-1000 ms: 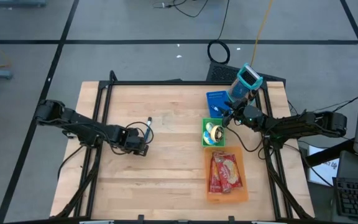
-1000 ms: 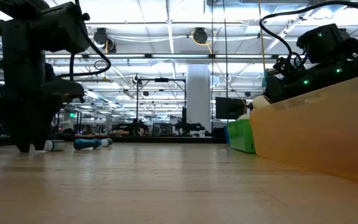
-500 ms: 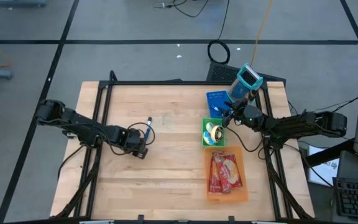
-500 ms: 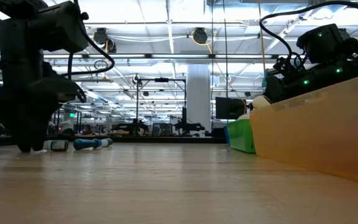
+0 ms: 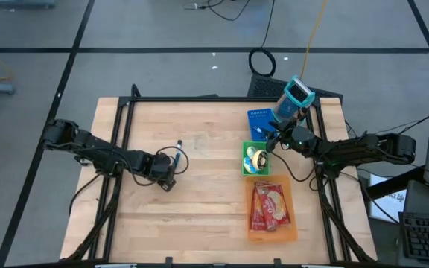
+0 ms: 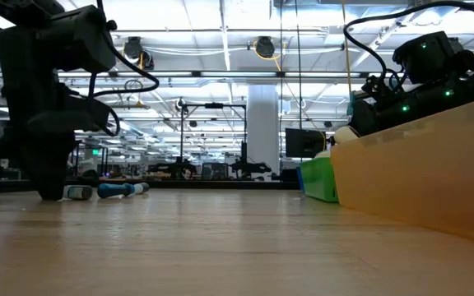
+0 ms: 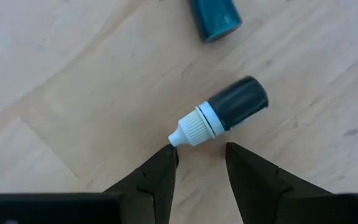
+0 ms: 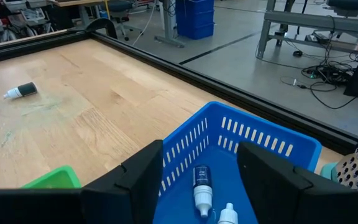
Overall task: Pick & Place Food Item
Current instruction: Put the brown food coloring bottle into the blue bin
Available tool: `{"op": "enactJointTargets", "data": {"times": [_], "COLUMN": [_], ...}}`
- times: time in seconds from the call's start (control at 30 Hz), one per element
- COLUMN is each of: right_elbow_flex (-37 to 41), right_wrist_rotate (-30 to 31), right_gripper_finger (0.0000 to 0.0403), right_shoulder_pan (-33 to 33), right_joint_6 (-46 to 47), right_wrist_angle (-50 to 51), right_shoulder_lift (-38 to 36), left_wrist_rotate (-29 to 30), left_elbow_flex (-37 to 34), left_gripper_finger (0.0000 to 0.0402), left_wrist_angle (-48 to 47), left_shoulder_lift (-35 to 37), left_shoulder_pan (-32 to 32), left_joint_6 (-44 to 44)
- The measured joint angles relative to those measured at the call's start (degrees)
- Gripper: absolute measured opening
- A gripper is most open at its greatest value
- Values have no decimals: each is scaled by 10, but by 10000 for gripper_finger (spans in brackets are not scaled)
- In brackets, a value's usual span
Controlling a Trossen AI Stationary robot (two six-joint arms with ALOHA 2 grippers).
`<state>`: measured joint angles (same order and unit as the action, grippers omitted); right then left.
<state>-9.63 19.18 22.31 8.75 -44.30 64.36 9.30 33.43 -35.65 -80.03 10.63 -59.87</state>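
Small dark dropper bottle with white cap (image 7: 222, 114) is lying unlifted on the tabletop (image 5: 199, 201), left of centre; it is being approached by the left gripper (image 7: 201, 163), released. Right gripper (image 8: 201, 163), released, is being held over the blue slotted plastic basket (image 8: 253, 146) near the far right corner.

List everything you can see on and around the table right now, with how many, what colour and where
Dropper bottle: one, dark with white cap, lying on the table just ahead of the left gripper.
Teal object: one, lying on the table beyond that bottle.
Blue bin: one, far right of the table, small white-capped bottles inside.
Green bin: one, nearer than the blue bin, holding a roll.
Orange bin: one, near right, holding red packets.
Table: one, light wood.
Left gripper: open, low over the table.
Right gripper: open, above the blue bin.
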Motion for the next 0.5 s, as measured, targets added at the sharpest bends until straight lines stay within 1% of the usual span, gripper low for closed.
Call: {"op": "enactJointTargets", "data": {"times": [0.3,0.4,0.5], "right_elbow_flex": [0,0,0], "right_wrist_rotate": [0,0,0], "right_gripper_finger": [194,194,194], "right_shoulder_pan": [0,0,0], "right_joint_6": [0,0,0], "right_wrist_angle": [0,0,0], "right_shoulder_lift": [0,0,0], "left_wrist_rotate": [10,36,66], "left_elbow_flex": [0,0,-1], "left_gripper_finger": [145,145,145], "left_wrist_angle": [-1,-1,-2], "left_shoulder_lift": [0,0,0], "left_shoulder_pan": [0,0,0], "left_joint_6": [112,165,193]}}
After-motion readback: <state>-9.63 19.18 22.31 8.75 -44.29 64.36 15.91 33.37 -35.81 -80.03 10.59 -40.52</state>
